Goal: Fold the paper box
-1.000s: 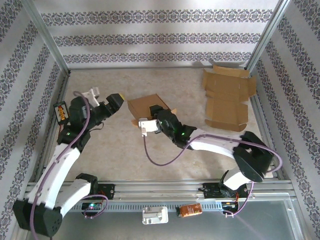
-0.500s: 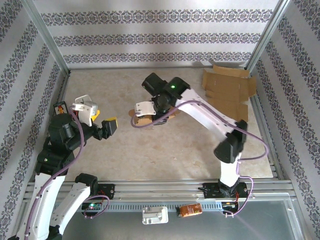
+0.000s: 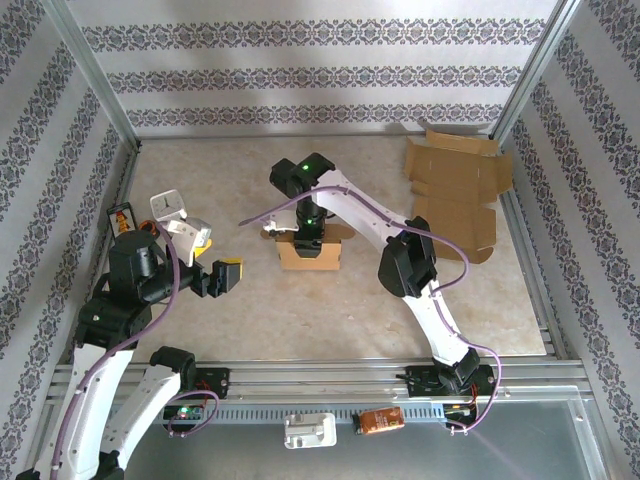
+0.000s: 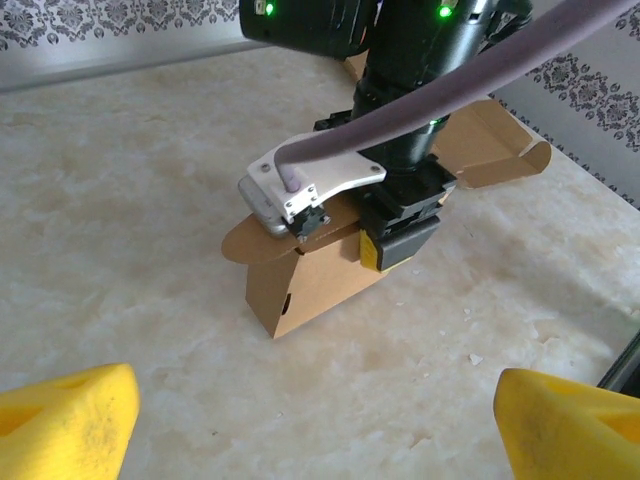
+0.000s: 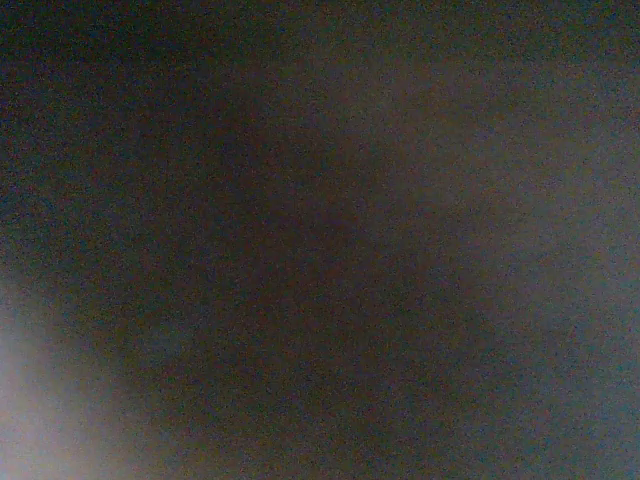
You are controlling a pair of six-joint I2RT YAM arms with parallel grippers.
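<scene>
On the left, my left jaws hung wide and released, their yellow fingertips (image 4: 70, 420) holding nothing. Bare beige table (image 3: 200, 170) lay between them and the small brown cardboard box (image 3: 310, 255) at mid-table. It stood upright, half folded, a rounded flap sticking out at one side. My right jaws bore down on its top; whether they clenched anything I could not tell. A flat unfolded cardboard sheet (image 3: 455, 195) lay against the right wall.
</scene>
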